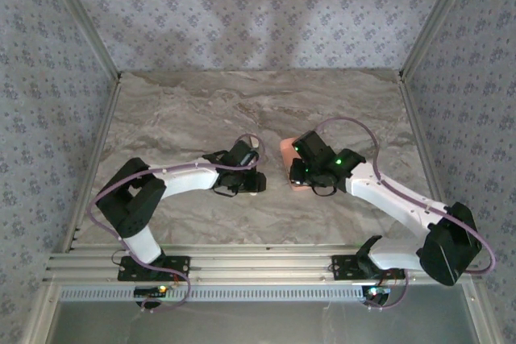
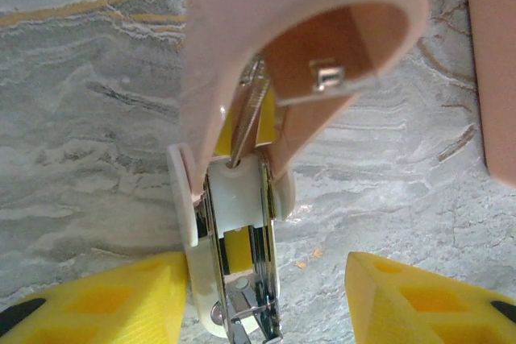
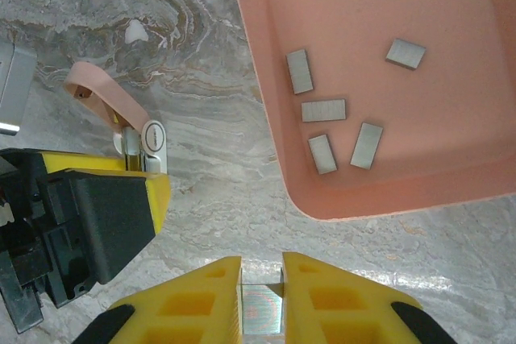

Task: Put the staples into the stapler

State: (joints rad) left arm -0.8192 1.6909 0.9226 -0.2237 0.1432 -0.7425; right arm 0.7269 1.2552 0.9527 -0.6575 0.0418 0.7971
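- Pale pink and white, the stapler (image 2: 234, 223) sits opened between the fingers of your left gripper (image 2: 266, 275). Its lid (image 2: 306, 30) is swung up, and the white base and metal rail (image 2: 260, 279) are exposed.
- Its long axis runs along the line of the fingers. The hinge end points away from the wrist and the rail end toward it.
- Your left gripper is apart. The base lies against the finger at the left of the wrist view, with a plain gap to the other finger.
- Your right gripper (image 3: 262, 275) is clamped on the staples (image 3: 262, 312), a short grey metallic block bridging the two yellow fingers.
- The frame edge cuts off the block's lower part, so you cannot tell its long axis.
- The held staples are over bare table, just off the rounded corner of the salmon tray (image 3: 451, 134).
- Loose blocks (image 3: 323, 109) lie in that tray at mixed angles.
- Both grippers meet near the middle of the table (image 1: 201, 110), a little toward its near edge. The tray is just right of centre, partly under the right arm.
- The table surface is grey-beige with marble veining.
- Grey-blue wallpaper (image 1: 242, 6) with a small floral print lines the walls.
- Aluminium posts (image 1: 423, 30) rise at the far corners, and a slotted aluminium beam (image 1: 258, 267) runs along the near edge.
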